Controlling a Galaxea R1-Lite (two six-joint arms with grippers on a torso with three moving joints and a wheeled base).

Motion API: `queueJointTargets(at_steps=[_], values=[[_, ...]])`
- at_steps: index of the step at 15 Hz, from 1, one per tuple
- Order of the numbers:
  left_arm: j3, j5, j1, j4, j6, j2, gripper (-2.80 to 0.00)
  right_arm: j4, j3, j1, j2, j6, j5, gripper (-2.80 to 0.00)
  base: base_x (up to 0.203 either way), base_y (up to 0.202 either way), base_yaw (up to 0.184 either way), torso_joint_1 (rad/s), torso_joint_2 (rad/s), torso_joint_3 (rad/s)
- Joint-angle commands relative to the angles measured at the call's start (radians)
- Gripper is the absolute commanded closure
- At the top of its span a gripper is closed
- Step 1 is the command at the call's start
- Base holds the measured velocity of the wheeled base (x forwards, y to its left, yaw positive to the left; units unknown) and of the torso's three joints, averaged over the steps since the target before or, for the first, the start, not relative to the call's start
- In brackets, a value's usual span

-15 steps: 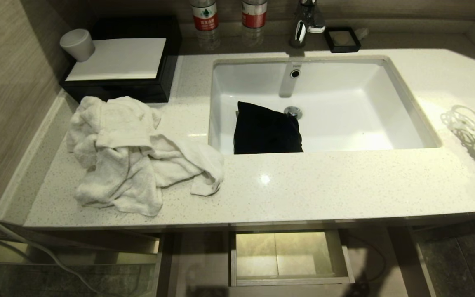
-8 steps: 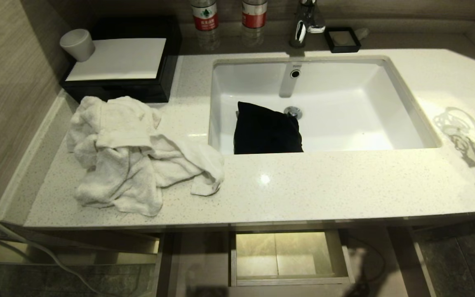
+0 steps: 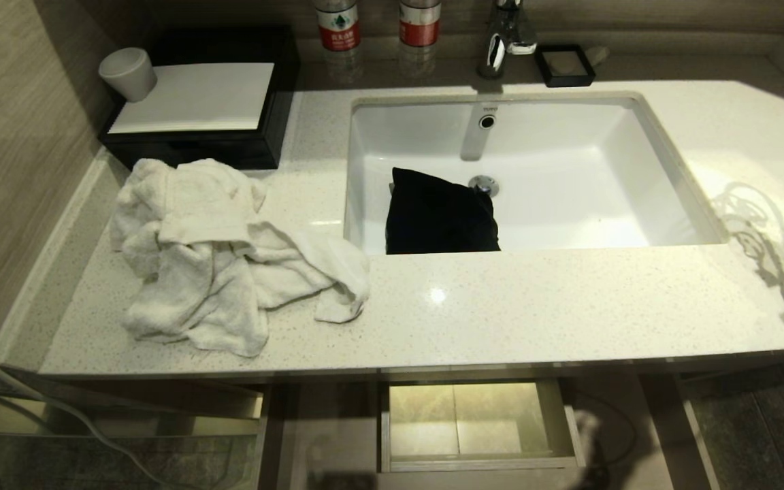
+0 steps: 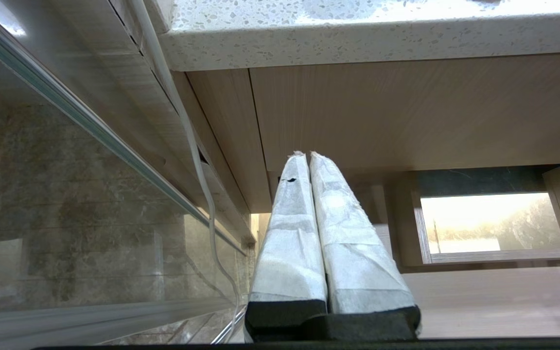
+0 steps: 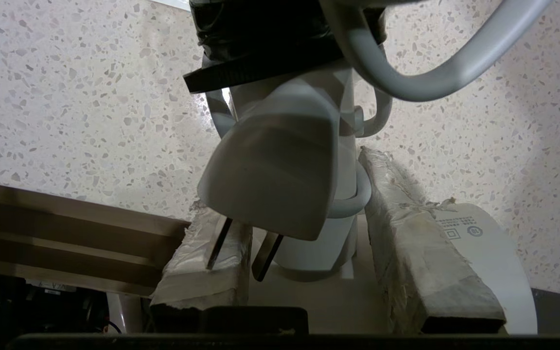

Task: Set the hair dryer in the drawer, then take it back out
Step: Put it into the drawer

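Speckled worktop (image 3: 535, 299) lay under us. Our right gripper (image 5: 309, 253) had its jaws pinching the hair dryer (image 5: 309, 209); our left gripper (image 4: 309, 160) had jaws pressed together.

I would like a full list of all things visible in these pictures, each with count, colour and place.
countertop: one, speckled white, around the sink.
sink: one, white, set in the countertop.
black pouch: one, in the sink at its front.
towel: one, white, crumpled, left on the countertop.
black box: one, back left, white sheet on top.
cup: one, white, upright on the box.
bottles: two, clear, red labels, back wall.
faucet: one, chrome, behind the sink.
small black tray: one, beside the faucet.
drawer: one, light wood, open below the countertop.
hair dryer: one, white with cord, between the fingers of the right end effector.
left end effector: shut, under the counter.
right end effector: holding the hair dryer above the countertop.
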Motion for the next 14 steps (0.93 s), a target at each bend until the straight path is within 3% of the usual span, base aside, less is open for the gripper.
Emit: queueJointTargets(at_steps=[1,14], values=[[0.0,0.0,0.0,0.0,0.0,0.0,0.0,0.0,-0.001,-0.001,-0.004,-0.002,0.003,0.0,0.0,0.0,0.0,0.0,0.0,0.0],[0.002,0.0,0.0,0.0,0.0,0.0,0.0,-0.001,0.028,0.002,-0.036,0.002,0.006,0.0,0.0,0.0,0.0,0.0,0.0,0.0]])
